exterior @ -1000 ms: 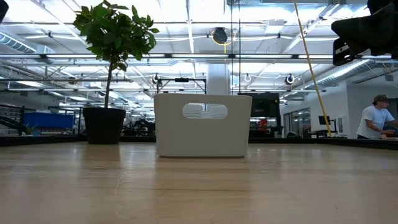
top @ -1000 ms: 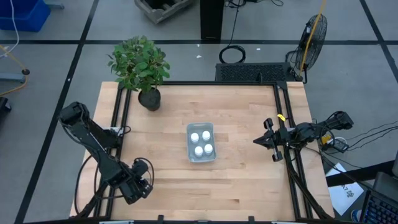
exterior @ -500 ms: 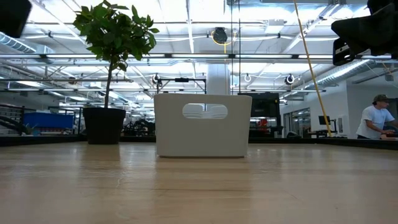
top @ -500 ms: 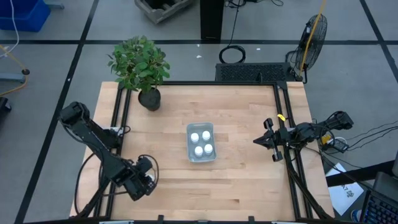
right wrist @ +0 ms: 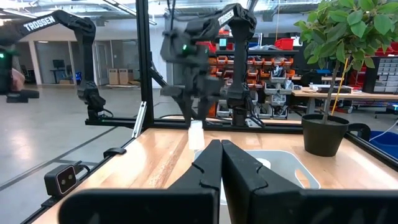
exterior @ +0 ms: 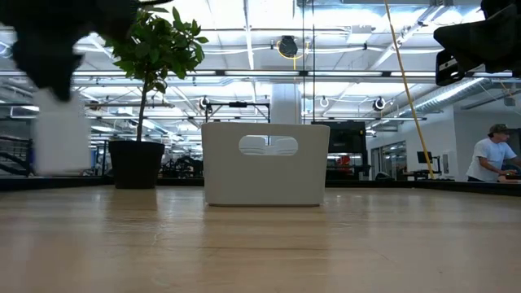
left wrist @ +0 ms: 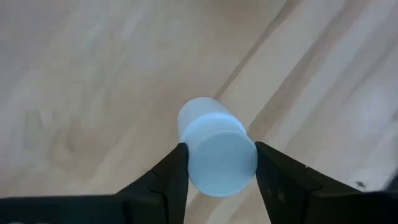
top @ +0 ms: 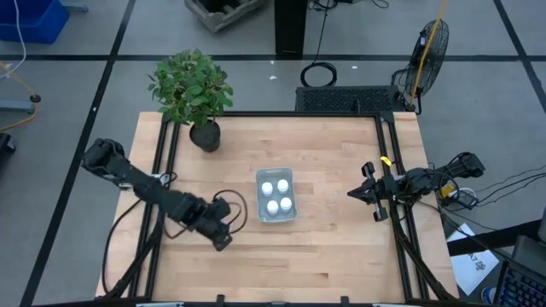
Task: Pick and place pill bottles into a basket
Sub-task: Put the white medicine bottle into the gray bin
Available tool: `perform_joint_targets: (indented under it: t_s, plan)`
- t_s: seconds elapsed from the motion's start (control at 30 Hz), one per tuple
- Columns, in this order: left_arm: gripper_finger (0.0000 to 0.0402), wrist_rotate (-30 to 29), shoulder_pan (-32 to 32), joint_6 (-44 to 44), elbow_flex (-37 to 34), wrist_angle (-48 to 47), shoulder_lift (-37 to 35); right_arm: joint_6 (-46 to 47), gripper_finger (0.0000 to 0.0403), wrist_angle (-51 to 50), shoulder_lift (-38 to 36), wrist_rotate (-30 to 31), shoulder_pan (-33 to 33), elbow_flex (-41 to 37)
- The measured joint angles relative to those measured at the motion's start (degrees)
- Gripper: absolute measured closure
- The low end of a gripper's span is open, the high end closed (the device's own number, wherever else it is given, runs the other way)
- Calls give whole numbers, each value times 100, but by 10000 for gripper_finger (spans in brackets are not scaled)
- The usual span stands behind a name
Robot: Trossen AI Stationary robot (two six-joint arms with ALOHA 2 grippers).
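Note:
My left gripper (top: 223,242) is over the table left of and a little nearer than the basket (top: 275,196), shut on a white pill bottle (left wrist: 216,152). In the low view the blurred bottle (exterior: 60,132) hangs under that gripper. The pale translucent basket stands on the table's middle and holds several white-capped bottles (top: 273,205). It also shows in the low view (exterior: 264,163) and in the right wrist view (right wrist: 283,165). My right gripper (top: 351,194) waits at the table's right edge, shut and empty (right wrist: 221,163). My left gripper pinches the bottle's round side wall near its upper end (left wrist: 219,163) between its two fingers (left wrist: 171,175), one on each side. The fingers come from above, pointing down. The bottle hangs upright below them (exterior: 60,132), lifted clear of the table.
A potted plant in a black pot (top: 205,135) stands at the table's far left corner. Black rails (top: 162,170) run along the table's left and right sides. A person (exterior: 491,155) shows far off in the room behind.
My left gripper, shut on the bottle, has swung from the table's near left corner toward the right and toward the basket. The bottle stays clear of the table. In the low view gripper and bottle have come into the picture from the upper left.

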Motion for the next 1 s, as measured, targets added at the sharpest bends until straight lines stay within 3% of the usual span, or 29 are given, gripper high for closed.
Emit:
perform_joint_targets:
  t_s: [0.27,0.4,0.7,1.0]
  plan:
    - [232,-300,823,1330,1553,-1255,-6,-1,403,1,2,0,1,0]
    - [237,-365,1345,1968,2160,-1422,-9,1,403,1,0,0,0,0]
    - [235,369,2574,3325,2420,-656,330,0,403,2,2,0,1,0]
    - [235,1283,3011,4120,2489,207,1132,0,403,2,1,0,0,0]
